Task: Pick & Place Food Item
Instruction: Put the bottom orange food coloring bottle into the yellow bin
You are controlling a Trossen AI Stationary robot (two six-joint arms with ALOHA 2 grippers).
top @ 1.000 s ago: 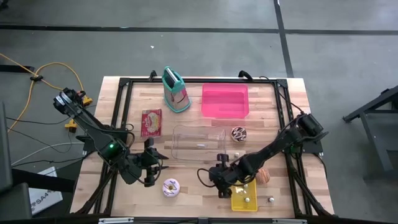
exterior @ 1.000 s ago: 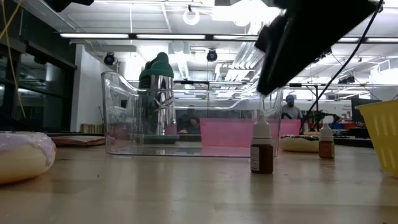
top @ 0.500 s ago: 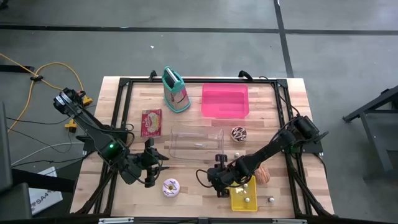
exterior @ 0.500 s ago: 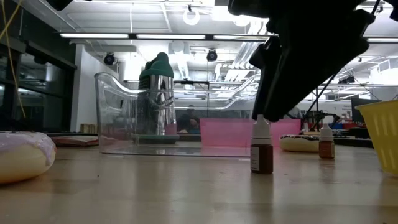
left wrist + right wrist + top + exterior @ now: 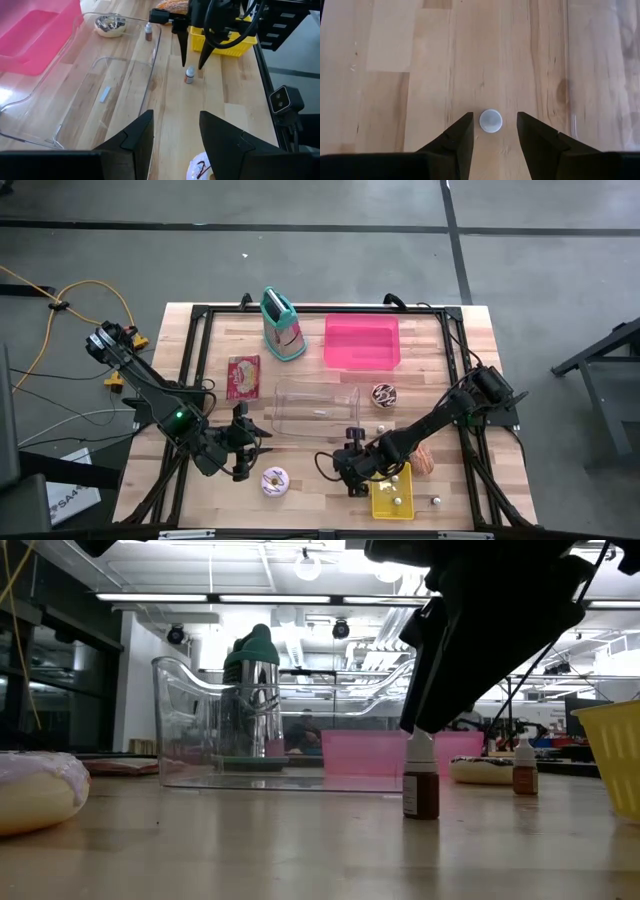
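A small brown bottle with a white cap [image 5: 421, 778] stands upright on the table near the front. My right gripper [image 5: 493, 118] hangs open right over it, pointing steeply down. Its fingers stand on either side of the cap [image 5: 490, 120] with a gap on both sides. In the left wrist view the fingertips [image 5: 183, 59] end just above the bottle [image 5: 189, 76]. My left gripper [image 5: 176, 135] waits open at the near left, beside a pink frosted donut [image 5: 275, 481]. A chocolate donut [image 5: 384, 394] lies right of the clear container [image 5: 317, 409].
A yellow basket [image 5: 392, 495] stands close to the right of the bottle, and a bread roll [image 5: 426, 462] lies beyond it. A second small bottle [image 5: 524, 771] stands farther back. A pink bin [image 5: 361, 342], a teal bag [image 5: 282, 325] and a snack packet [image 5: 243, 376] sit toward the far side.
My right gripper has come down a little over the brown bottle, its fingers still apart. The clear container has shifted slightly toward the table's left edge.
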